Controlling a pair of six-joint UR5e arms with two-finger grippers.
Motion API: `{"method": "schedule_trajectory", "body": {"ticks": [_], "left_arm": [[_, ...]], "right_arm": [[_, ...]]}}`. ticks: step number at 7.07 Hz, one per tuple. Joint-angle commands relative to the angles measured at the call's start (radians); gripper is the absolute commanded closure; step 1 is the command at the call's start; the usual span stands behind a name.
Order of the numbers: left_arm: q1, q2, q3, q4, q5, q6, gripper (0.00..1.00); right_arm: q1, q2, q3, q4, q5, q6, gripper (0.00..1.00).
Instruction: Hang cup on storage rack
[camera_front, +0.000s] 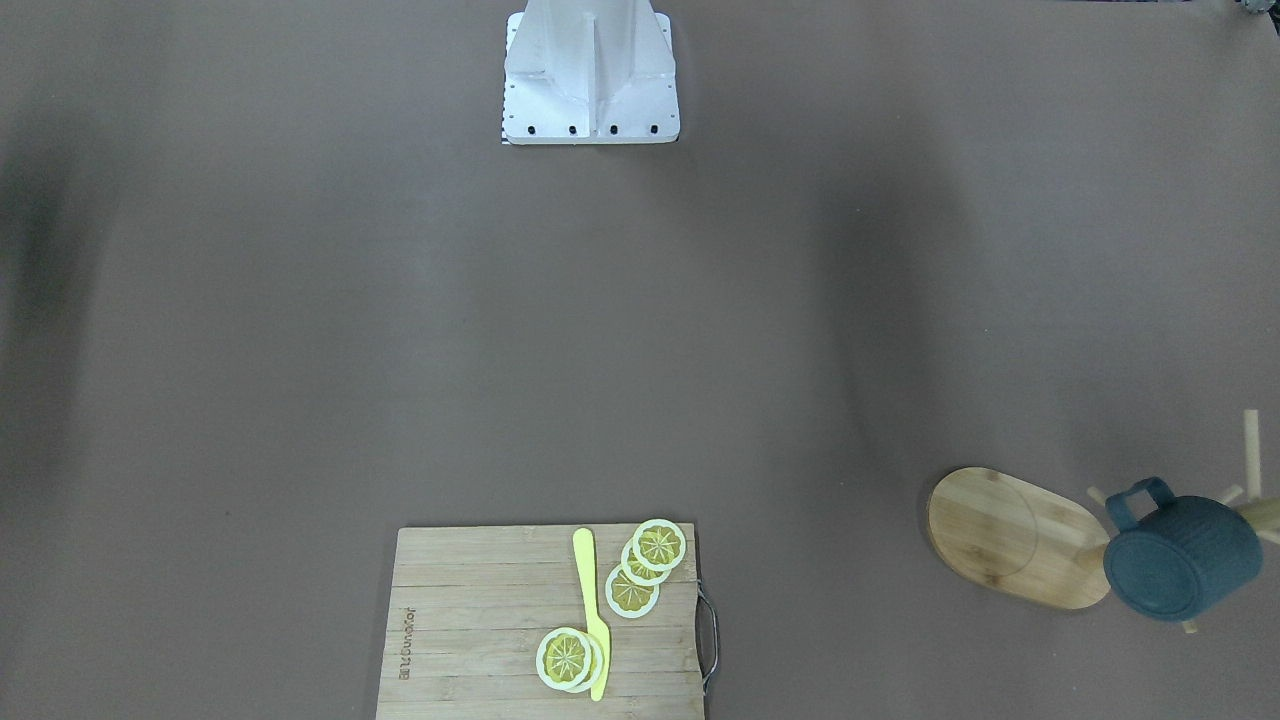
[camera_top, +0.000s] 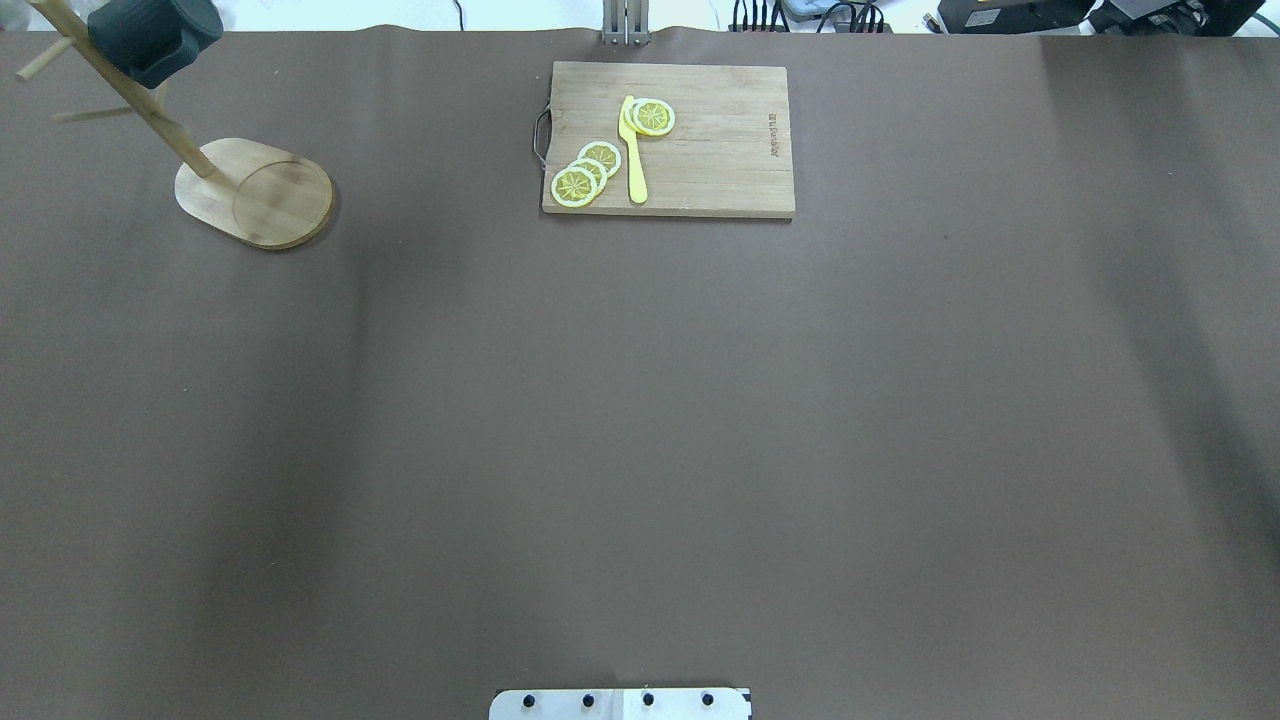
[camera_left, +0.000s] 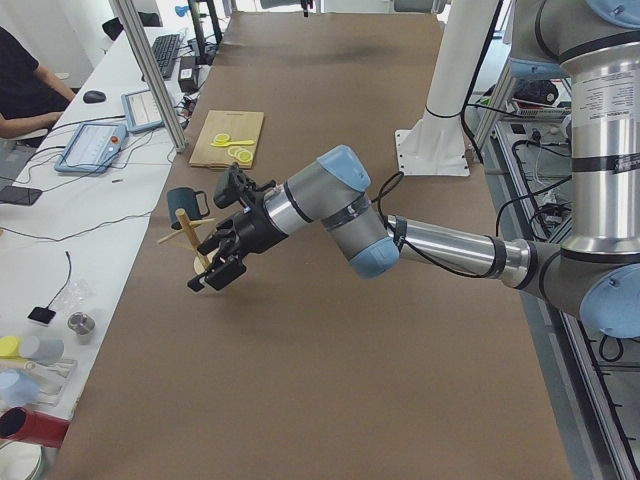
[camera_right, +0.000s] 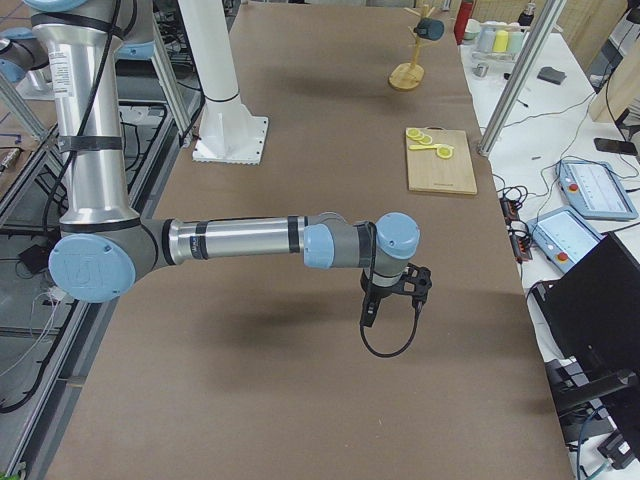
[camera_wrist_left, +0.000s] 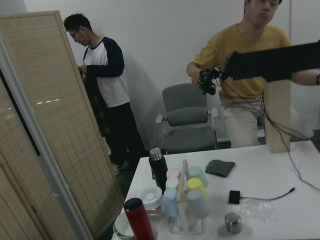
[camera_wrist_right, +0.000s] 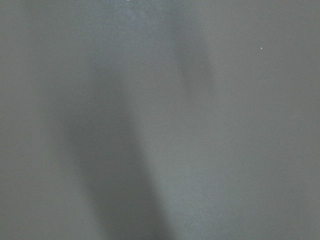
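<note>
Teal-blue and clear of the brown table, the cup hangs on an upper peg of the bamboo storage rack, which stands upright at the far corner on the robot's left. The left gripper hovers above the table near the rack, its jaws wide open. The right gripper points down over bare table, well apart from both; its state cannot be told. A slatted cutting board carries lemon slices and a yellow knife.
</note>
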Motion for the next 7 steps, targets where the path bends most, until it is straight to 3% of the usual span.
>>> {"method": "schedule_trajectory", "body": {"ticks": [1,2,3,4,5,7], "left_arm": [[-0.001,-0.014,0.094,0.234,-0.245,0.125,0.02],[0.005,-0.004,0.146,0.304,-0.385,0.198,0.02],[0.051,0.001,0.132,0.426,-0.423,0.256,0.02],[0.093,0.004,0.101,0.525,-0.438,0.260,0.02],[0.106,0.048,0.060,0.541,-0.438,0.260,0.02],[0.109,0.056,0.069,0.543,-0.438,0.261,0.02]], "right_arm": [[-0.002,-0.001,-0.003,0.000,0.000,0.000,0.00],[-0.005,0.004,-0.006,0.000,-0.001,0.000,0.00],[-0.005,0.010,-0.006,0.000,-0.006,0.000,0.00],[-0.005,0.013,0.005,0.002,-0.008,0.000,0.00],[-0.005,0.010,0.005,0.000,-0.009,0.000,0.00],[-0.005,-0.001,0.005,0.000,-0.011,-0.002,0.00]]}}
